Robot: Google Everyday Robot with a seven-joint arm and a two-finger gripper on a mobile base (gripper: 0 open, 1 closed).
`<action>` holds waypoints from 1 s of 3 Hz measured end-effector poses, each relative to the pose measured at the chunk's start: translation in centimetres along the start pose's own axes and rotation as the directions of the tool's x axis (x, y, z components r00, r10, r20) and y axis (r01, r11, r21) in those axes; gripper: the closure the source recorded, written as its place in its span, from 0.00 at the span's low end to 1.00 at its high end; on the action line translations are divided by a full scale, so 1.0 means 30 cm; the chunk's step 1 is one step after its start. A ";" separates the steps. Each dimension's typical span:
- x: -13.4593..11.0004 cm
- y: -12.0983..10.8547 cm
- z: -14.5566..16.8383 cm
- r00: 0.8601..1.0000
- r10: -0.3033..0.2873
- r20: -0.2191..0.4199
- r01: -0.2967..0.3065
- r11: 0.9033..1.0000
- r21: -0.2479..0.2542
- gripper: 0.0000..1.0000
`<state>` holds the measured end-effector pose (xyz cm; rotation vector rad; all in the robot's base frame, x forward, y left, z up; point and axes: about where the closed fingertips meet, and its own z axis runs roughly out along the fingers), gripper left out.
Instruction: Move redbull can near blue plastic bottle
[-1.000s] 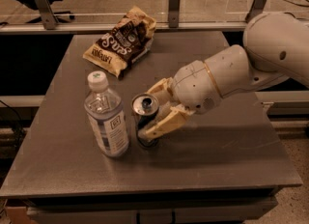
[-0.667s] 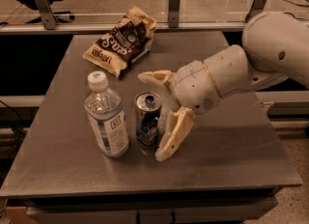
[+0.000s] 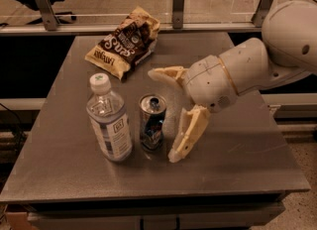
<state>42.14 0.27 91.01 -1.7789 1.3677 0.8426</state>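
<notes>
Standing upright near the front of the worktop [image 3: 247,144], the redbull can [image 3: 152,123] sits just beside the blue plastic bottle [image 3: 109,120]. My end effector [image 3: 167,114] hangs at the can's other side, fingers spread wide, gripping nothing. Farther back lies the chip bag [image 3: 126,43].

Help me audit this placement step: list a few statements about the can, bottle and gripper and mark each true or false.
1. The redbull can stands upright beside the blue plastic bottle, with a narrow gap between them. True.
2. The gripper is shut on the can. False: it is open, with its fingers spread beside the can and not clamping it.
3. The chip bag lies on the far part of the table, behind both drinks. True.
4. The bottle has lost its cap. False: a white screw cap sits on top.
</notes>
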 end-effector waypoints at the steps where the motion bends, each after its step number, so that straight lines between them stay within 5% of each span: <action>1: -0.002 0.015 -0.166 0.998 -0.011 -0.060 0.016 0.997 0.076 0.00; 2: 0.082 0.028 -0.322 0.994 0.014 -0.109 0.003 0.988 0.153 0.00; 3: 0.091 0.029 -0.342 0.993 0.019 -0.115 0.000 0.986 0.164 0.00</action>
